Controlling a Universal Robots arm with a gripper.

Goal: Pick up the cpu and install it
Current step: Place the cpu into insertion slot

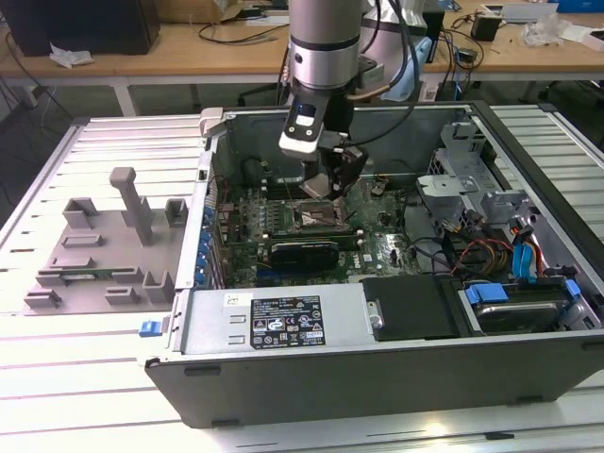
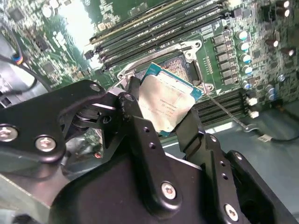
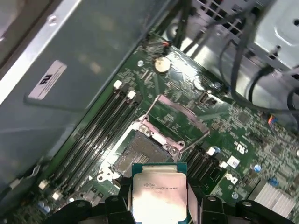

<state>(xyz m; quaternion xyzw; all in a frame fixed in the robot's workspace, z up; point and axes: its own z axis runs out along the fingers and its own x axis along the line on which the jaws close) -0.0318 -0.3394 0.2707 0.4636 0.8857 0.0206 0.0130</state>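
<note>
Pinching the cpu point(image 2: 168, 105) by two opposite edges, the jaws are closed on it, its silver-grey lid facing both wrist cameras and its thin green border showing at the edges. The chip is held just above the open CPU socket point(image 3: 140, 151), apart from it and not seated. The socket's metal load frame point(image 3: 180, 114) stands hinged back on the far side of the jaws. Rows of memory slots point(image 3: 100, 126) run beside the socket, with a coin cell battery point(image 3: 162, 64) further beyond the jaws. In the exterior view the robot arm point(image 1: 326, 47) reaches down into the opened computer case point(image 1: 377, 377). A grey fixture tray point(image 1: 104, 245) lies well away from the jaws on the bench point(image 1: 75, 396).
</note>
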